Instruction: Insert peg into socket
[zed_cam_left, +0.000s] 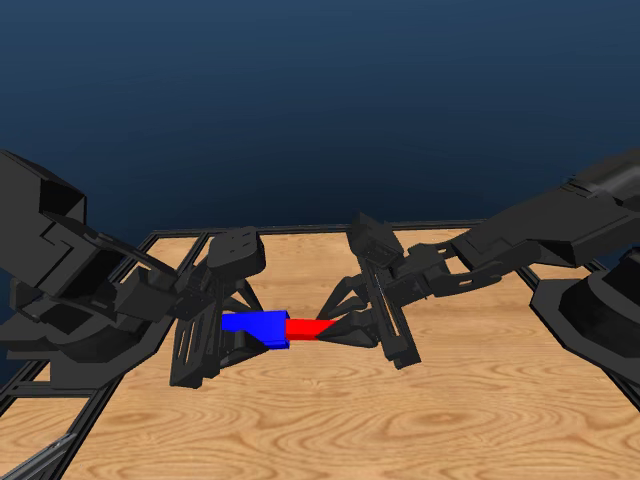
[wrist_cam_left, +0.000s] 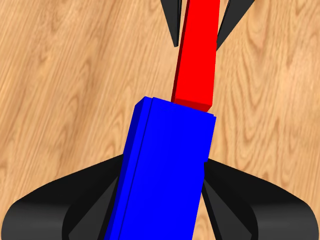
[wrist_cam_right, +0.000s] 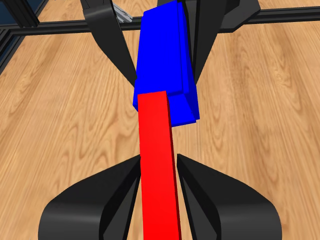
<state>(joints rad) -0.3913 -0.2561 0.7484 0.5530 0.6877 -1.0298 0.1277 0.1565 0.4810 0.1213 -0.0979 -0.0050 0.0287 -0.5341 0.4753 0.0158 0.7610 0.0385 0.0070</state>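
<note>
Head view: two black arms meet over the middle of the wooden table (zed_cam_left: 330, 420), their held pieces joined end to end just below the centre of the frame, raised above the boards.
Left gripper (zed_cam_left: 232, 330): closed around the bright blue rectangular block, the socket (zed_cam_left: 256, 327); in the left wrist view its jaws press against both sides of the socket (wrist_cam_left: 162, 175) at the lower middle of the frame, open only as wide as the block.
Right gripper (zed_cam_left: 345, 328): closed around the slim bright red rectangular bar, the peg (zed_cam_left: 305, 329); in the right wrist view its jaws sit tight on either side of the peg (wrist_cam_right: 157, 170) in the lower centre, parted no wider than the bar.
Peg position: right of the socket in the head view, its left end touching the socket's right end; only a short red stretch shows between the blue block and the right jaws.
Contact, left wrist view: the peg (wrist_cam_left: 197, 60) comes down from the upper centre and its end sits at the socket's far end, slightly tilted against the block's line.
Contact, right wrist view: the peg's tip overlaps the near face of the socket (wrist_cam_right: 165, 65) in the upper centre; how deep it sits inside cannot be told.
Left gripper, right wrist view: its black jaws (wrist_cam_right: 107, 37) flank the socket at the top of the frame.
</note>
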